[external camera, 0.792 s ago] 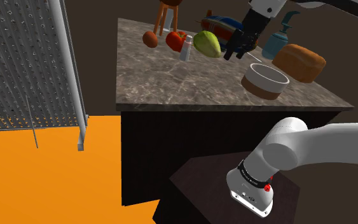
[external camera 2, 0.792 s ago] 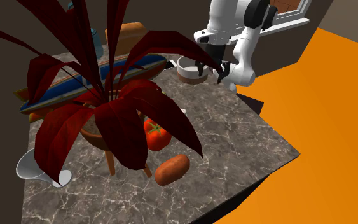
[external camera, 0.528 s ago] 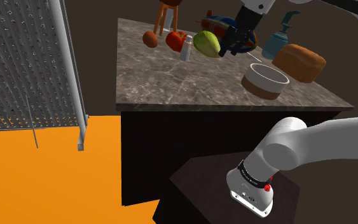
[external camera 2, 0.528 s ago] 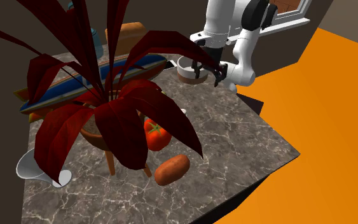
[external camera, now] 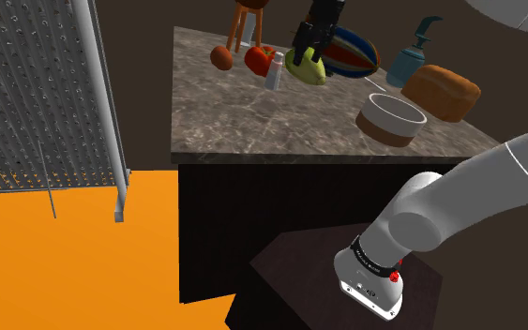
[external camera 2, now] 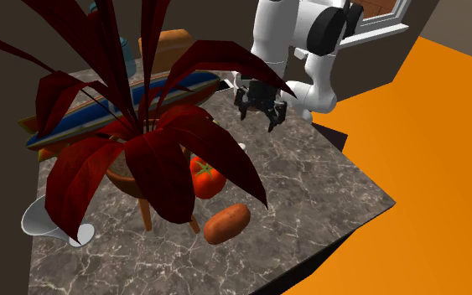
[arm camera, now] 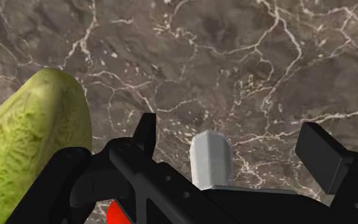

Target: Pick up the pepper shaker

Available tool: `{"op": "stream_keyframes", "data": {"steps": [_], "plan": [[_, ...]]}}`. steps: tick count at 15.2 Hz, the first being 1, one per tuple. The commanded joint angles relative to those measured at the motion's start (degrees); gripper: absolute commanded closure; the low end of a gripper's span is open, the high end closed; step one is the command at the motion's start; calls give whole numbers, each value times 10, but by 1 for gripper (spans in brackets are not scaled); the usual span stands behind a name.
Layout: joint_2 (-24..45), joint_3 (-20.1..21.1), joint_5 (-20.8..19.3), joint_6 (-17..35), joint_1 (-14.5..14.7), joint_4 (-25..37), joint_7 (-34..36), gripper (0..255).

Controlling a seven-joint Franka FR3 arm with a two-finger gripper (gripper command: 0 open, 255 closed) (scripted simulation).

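My gripper (arm camera: 233, 140) hangs spread over the pepper shaker (arm camera: 210, 159), neither finger touching it. A green fruit (arm camera: 34, 153) crowds just outside one finger. Past the other finger and ahead, I see bare marble countertop (arm camera: 247, 57). A tomato (external camera: 260, 60) stands near the shaker.

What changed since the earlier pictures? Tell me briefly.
The claw swung toward the shoulder view's left, from beside the bowl to above the green fruit, close to the pepper shaker. It is open and has taken hold of nothing. The shaker, fruit, bowl and tomato stayed put.
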Motion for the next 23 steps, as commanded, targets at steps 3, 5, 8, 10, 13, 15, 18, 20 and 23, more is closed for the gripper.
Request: {"op": "stream_keyframes", "data": {"steps": [3, 5, 8, 10, 13, 15, 18, 20, 23], "plan": [[103, 3, -9, -16, 5, 105, -17, 0], [157, 5, -13, -30, 8, 166, -26, 0], [198, 7, -17, -35, 9, 206, -32, 0], [193, 7, -17, -18, 9, 185, -30, 0], [187, 7, -18, 7, 9, 154, -28, 0], [184, 7, -18, 20, 9, 138, -27, 0], [184, 6, -18, 19, 9, 139, -27, 255], [184, 6, -18, 19, 9, 139, -27, 255], [184, 6, -18, 19, 9, 139, -27, 255]]}}
